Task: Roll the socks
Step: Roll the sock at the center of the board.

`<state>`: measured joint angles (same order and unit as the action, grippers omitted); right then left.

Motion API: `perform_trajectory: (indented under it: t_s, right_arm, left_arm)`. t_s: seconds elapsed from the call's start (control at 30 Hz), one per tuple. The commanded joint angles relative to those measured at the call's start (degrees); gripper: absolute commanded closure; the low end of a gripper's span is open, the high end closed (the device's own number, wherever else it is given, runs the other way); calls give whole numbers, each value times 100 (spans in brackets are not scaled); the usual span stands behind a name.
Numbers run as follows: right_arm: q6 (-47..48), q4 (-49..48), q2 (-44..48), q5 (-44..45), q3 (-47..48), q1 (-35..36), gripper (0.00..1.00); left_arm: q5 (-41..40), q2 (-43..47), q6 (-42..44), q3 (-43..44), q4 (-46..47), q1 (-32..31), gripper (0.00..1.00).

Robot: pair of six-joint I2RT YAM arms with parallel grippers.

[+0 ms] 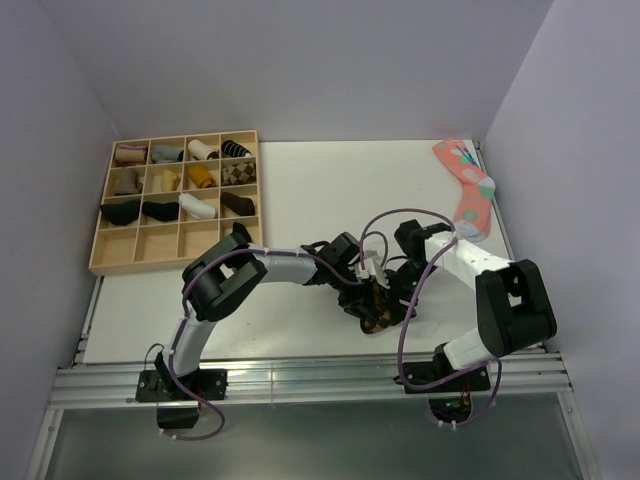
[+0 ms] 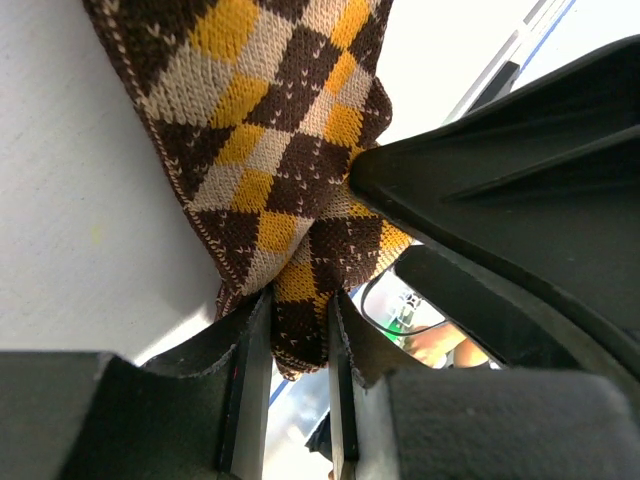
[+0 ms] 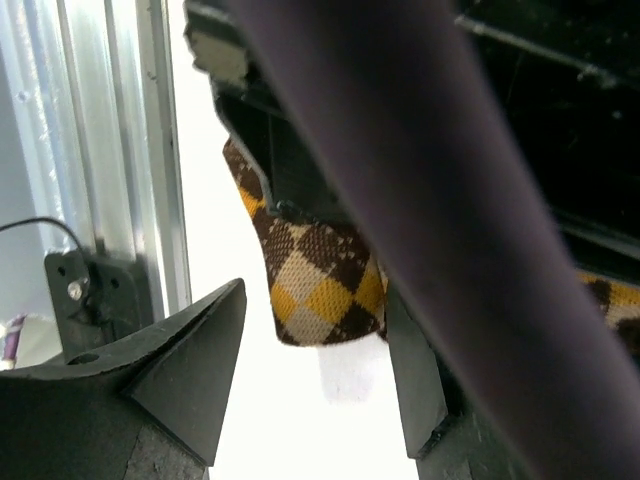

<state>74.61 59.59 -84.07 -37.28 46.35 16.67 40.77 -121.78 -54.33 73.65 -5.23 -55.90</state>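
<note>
Near edge of the bench (image 1: 300, 180): argyle sock (image 1: 376, 312) lies bunched between both arms, with no tidy roll formed yet; rolling is judged under way, not complete. Left fingers (image 2: 240, 345) are closed, pinching the sock's folded edge. Right fingers (image 3: 190, 370) are spread wide, the sock's end between them, ungripped. Far left: tray (image 1: 140, 242) holding rolled socks (image 1: 201, 177).

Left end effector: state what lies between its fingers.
A fold of the sock, pinched by the left end effector; the left wrist view shows it.
</note>
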Motion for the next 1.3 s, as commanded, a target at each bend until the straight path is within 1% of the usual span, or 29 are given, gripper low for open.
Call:
perform_trajectory:
  t_s: [0.0,0.27,0.43,0.53,0.57,0.63,0.7,0.77,0.8,0.87,0.9,1.0,1.07,1.1,1.17,1.27]
  right_arm:
    - [-78,-246,-74,88,-143,109,35]
    - [-210,-378,-136,177,-179,135,37]
    - [-508,-571,-294,379,-196,135,44]
    - [-623,-668,-303,476,-275,135,46]
    - [-675,-764,-294,511,-293,144,48]
    - [-790,-826,-294,537,-337,135,58]
    - [-860,-888,-285,581,-372,135,70]
    - [-895,-932,-259,607,-398,135,71]
    - [-895,-941,-233,608,-416,126,71]
    - [-887,-967,-215,625,-442,126,72]
    - [-904,-976,-206,634,-451,126,72]
    - [-895,-967,-232,652,-460,135,73]
    - [-878,-967,-224,652,-469,126,73]
    - [-895,-976,-206,652,-486,126,73]
    - [-887,-976,-215,652,-478,126,73]
    - [-904,-976,-215,669,-469,118,73]
  left_arm:
    - [-588,-347,71,-193,-294,0,100]
    - [-518,-312,-43,-245,-162,18,100]
    - [-448,-224,-183,-377,48,44,100]
    - [-465,-180,-245,-447,128,53,99]
    - [-456,-145,-280,-517,180,53,100]
    - [-474,-101,-376,-579,356,62,99]
    - [-544,13,-456,-693,479,62,96]
    - [-763,223,-623,-912,751,62,89]
    - [-816,320,-745,-1001,970,62,82]
    - [-1079,574,-816,-1202,1094,88,77]
    - [-1150,663,-869,-1273,1217,97,70]
    - [-1545,971,-878,-1467,1393,114,64]
    - [-1791,1207,-895,-1651,1568,123,61]
    - [-1801,1270,-939,-1721,1691,141,58]
    - [-1845,1401,-966,-1853,1946,167,55]
    - [-1906,1533,-1062,-2081,2175,167,55]
